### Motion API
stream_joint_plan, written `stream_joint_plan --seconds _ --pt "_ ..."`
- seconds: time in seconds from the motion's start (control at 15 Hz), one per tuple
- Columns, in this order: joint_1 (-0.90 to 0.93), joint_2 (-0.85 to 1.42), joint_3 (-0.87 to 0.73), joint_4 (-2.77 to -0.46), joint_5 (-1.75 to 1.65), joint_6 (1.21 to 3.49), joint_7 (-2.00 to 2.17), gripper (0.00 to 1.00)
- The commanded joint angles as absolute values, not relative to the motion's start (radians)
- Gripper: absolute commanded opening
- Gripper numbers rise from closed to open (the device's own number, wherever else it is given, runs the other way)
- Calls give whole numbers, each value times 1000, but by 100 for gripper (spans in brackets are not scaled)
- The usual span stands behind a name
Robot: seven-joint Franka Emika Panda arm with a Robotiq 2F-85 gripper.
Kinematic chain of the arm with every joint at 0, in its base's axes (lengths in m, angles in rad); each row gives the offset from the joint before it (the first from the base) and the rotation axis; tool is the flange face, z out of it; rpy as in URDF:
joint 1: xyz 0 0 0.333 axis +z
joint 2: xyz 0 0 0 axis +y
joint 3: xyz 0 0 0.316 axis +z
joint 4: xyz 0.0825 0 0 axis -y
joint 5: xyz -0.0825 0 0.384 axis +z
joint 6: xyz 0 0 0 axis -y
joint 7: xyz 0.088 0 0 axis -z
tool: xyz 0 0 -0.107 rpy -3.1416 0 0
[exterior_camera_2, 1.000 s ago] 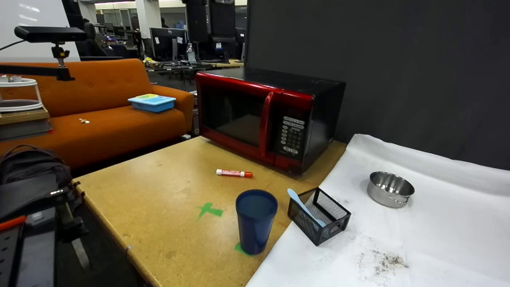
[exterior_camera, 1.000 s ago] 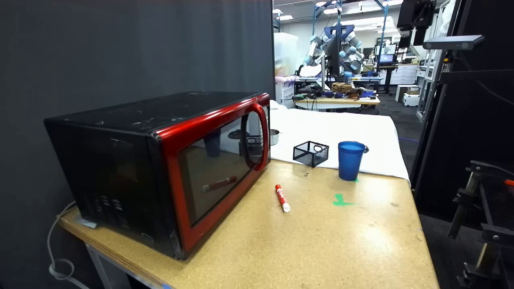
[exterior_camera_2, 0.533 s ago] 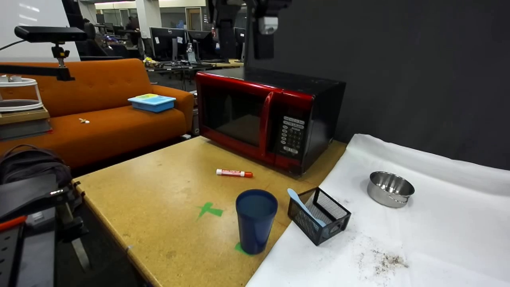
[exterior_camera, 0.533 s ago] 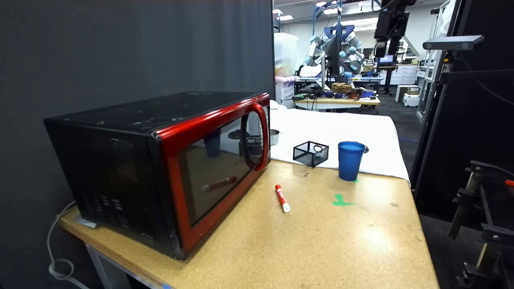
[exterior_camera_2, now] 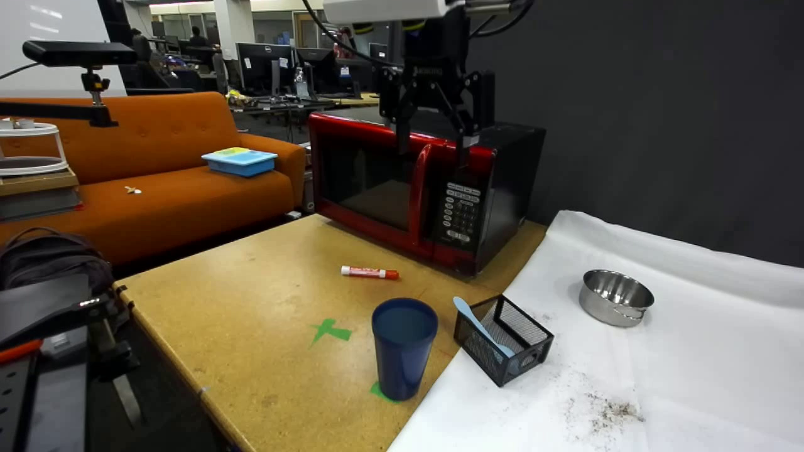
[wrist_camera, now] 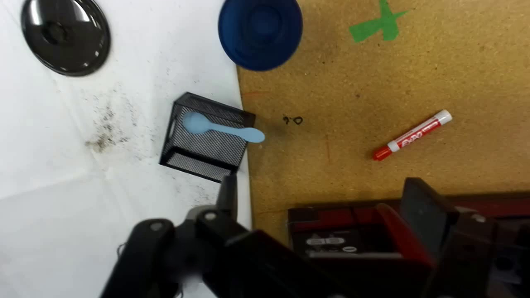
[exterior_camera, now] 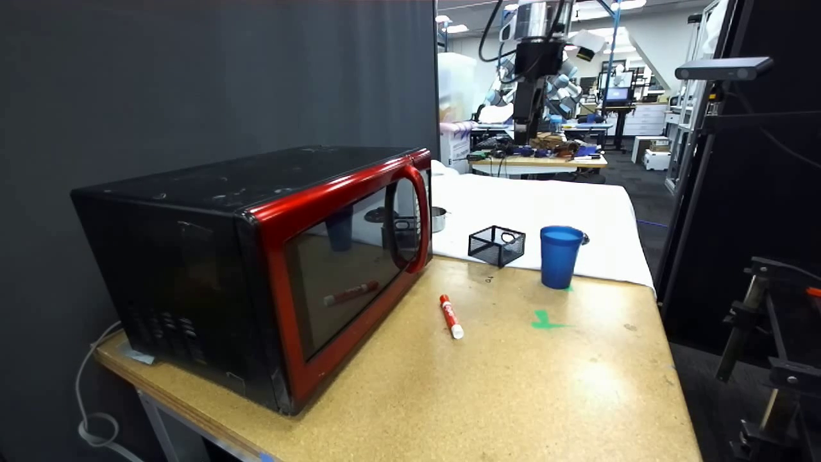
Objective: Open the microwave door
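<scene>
Compared with half a second ago, the claw (exterior_camera_2: 433, 149) hangs lower: in an exterior view the top edge of the picture cuts it off then, and now it shows whole, its fingertips overlapping the upper front of the microwave (exterior_camera_2: 512, 188). The rest matches: the door (exterior_camera_2: 364, 172) is closed, and the marker (exterior_camera_2: 369, 272), the cup (exterior_camera_2: 405, 351) and the basket (exterior_camera_2: 478, 351) are where they were.

Counted out, there is one microwave with one red handle (exterior_camera_2: 419, 194), one red and white marker, one upright blue cup, one black mesh basket with one pale blue spoon (exterior_camera_2: 474, 320) slanting over its rim, one metal bowl (exterior_camera_2: 603, 307) on the white sheet (exterior_camera_2: 684, 351), and one dark round lid (wrist_camera: 68, 41) in the wrist view. Green tape (exterior_camera_2: 326, 329) marks the table (exterior_camera_2: 264, 376) in two spots, one at the foot of the cup.

The claw's two fingers (wrist_camera: 426, 215) stand wide apart. In the wrist view, the keypad and the handle lie low in the picture between them, the handle just beside the right-hand finger and partly hidden by it. In an exterior view, the claw (exterior_camera: 523, 135) hangs to the right of the microwave, apart from it. The claw seems nearer the keypad side than the window, though depth is hard to judge.
</scene>
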State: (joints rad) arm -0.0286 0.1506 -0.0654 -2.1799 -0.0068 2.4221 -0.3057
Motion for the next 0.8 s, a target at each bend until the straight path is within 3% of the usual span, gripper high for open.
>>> stream_joint_plan --seconds 0.0,0.73 --pt "-52 259 -10 -2059 51 2401 -422 100" --pt "29 396 53 -1935 -17 2455 -225 100"
